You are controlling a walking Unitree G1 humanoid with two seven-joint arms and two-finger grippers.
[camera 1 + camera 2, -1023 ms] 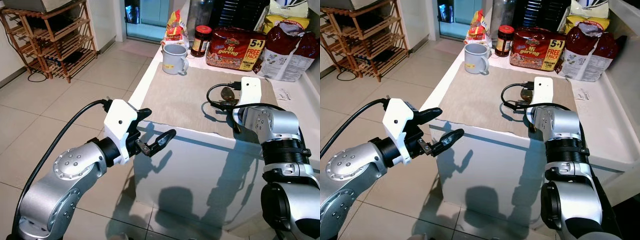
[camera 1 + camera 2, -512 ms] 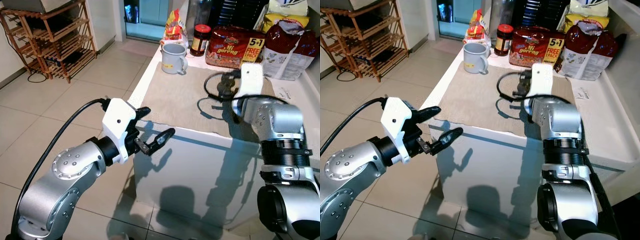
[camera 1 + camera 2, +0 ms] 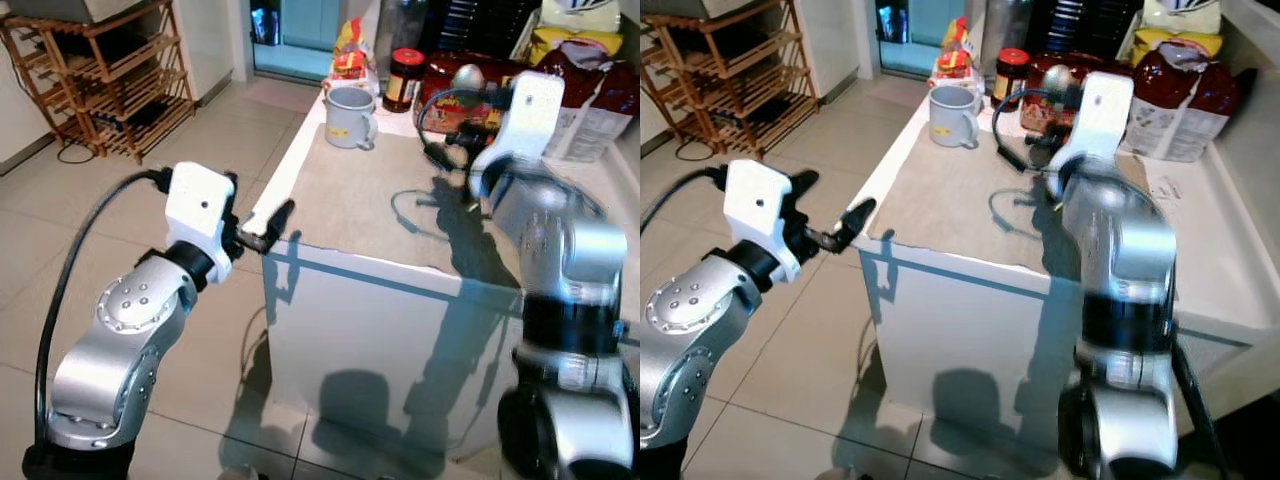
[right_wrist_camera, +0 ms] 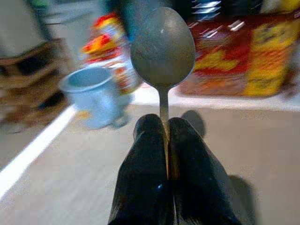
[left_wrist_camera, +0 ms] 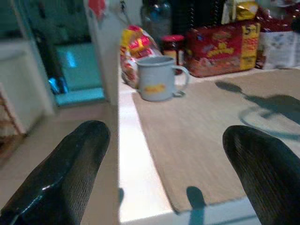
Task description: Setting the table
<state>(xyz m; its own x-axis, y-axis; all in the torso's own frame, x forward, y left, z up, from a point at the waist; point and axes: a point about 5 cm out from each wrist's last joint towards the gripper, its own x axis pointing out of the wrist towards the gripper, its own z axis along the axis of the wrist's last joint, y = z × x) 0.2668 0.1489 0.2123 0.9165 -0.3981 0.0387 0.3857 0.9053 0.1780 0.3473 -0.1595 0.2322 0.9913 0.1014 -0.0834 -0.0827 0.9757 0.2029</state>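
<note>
My right gripper (image 4: pixel 162 125) is shut on the handle of a metal spoon (image 4: pixel 162 47). It holds the spoon (image 3: pixel 466 77) upright, bowl up, in the air above the far part of a beige placemat (image 3: pixel 360 195) on the white counter (image 3: pixel 350 300). A light blue mug (image 3: pixel 347 115) stands at the mat's far left corner. My left gripper (image 3: pixel 830 205) hangs open beside the counter's near left corner, with nothing between its fingers (image 5: pixel 70 164). It points along the mat toward the mug (image 5: pixel 157 84).
A dark jar (image 3: pixel 404 78), a red noodle pack (image 5: pixel 218 44) and several snack bags (image 3: pixel 585 95) line the back of the counter. A wooden shelf rack (image 3: pixel 100 80) stands at the far left on the tiled floor (image 3: pixel 130 200).
My right gripper has risen from mat level with the spoon, which now stands bowl up. My left arm has swung left and up toward the counter's corner.
</note>
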